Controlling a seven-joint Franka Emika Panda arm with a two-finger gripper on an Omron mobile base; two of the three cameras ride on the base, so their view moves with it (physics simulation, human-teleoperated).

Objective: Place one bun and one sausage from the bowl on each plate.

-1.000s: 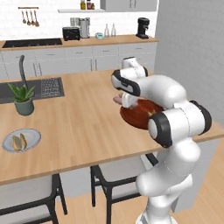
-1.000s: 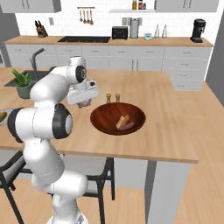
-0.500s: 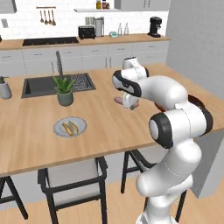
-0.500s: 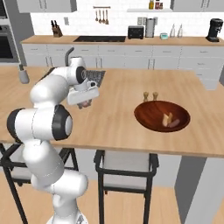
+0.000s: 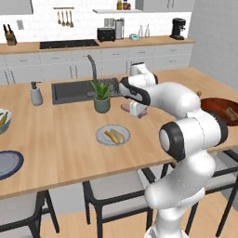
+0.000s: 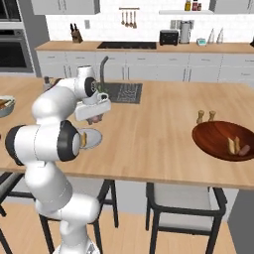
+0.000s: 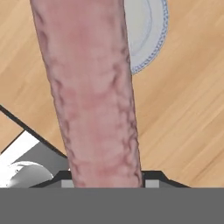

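Glossy white arm (image 5: 186,135) of rounded, bulbous segments joined by dark grey-black joint rings; white boxy hand housing.

Small green potted plant in a grey pot (image 5: 101,96) at upper centre of the left base view, beside a dark sink (image 5: 74,91); grey soap dispenser (image 5: 36,94) left; two wooden shakers (image 6: 206,116) right.

A long wooden counter (image 5: 60,139) is stretching across the kitchen, with a dark sink (image 5: 76,90) and curved faucet (image 5: 92,65) sitting in it. Dark-framed stools (image 6: 183,198) are standing under its near edge on a wooden floor (image 6: 134,238). Grey-white cabinets (image 5: 56,65) are running along the white tiled back wall (image 6: 144,17), where utensils (image 5: 64,17) are hanging, a toaster (image 5: 106,33) is resting, and an oven (image 6: 15,47) is showing at the left.
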